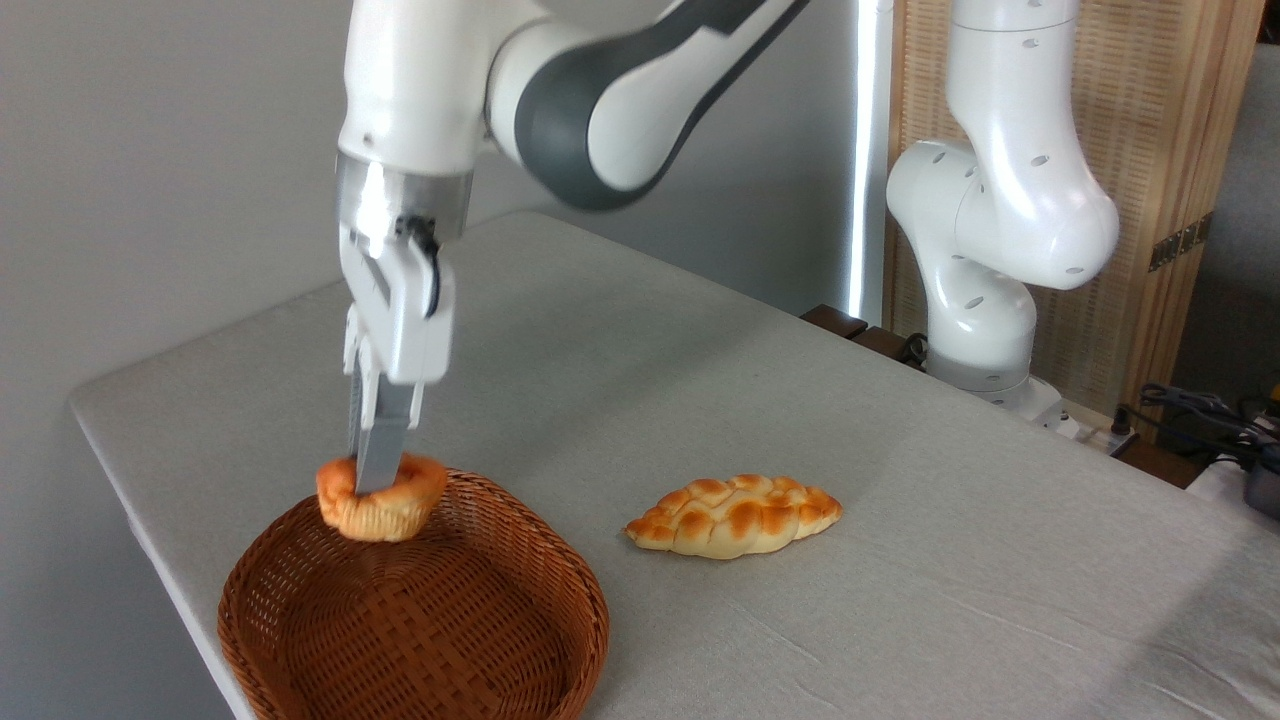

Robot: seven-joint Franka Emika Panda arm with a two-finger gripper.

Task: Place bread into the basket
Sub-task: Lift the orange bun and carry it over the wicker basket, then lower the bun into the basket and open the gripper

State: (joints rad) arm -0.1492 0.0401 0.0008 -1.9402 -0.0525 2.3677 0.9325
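We see the tool [375,470] clamped on the small round muffin-shaped bun [382,500], its flat grey fingers [380,440] pressed down into the orange-brown swirled top so that the soft crown dimples around them. The bun hangs above the far rim of the round, shallow, reddish-brown woven wicker basket [540,570], clear of the woven floor, its paler ridged base tilted slightly. We cannot tell whether it brushes the rim behind it.

We judge the step in hand to be the placing: the carry looks done, and what remains is to lower and let go. To do it well, we would first shift the bun a little toward the basket's centre, since it sits over the back edge and a release here might let it catch the rim and roll out onto the grey cloth-covered surface [900,450]. Then we would bring it down gently until the base meets the weave before parting the fingers, because the bun is squashy and may cling or spring as the grip eases. A straight lift afterwards keeps the fingers from dragging it along.

The longer braided golden loaf with pointed ends [735,515] lies on the surface to the right of the basket, well apart from our path, and needs no attention.
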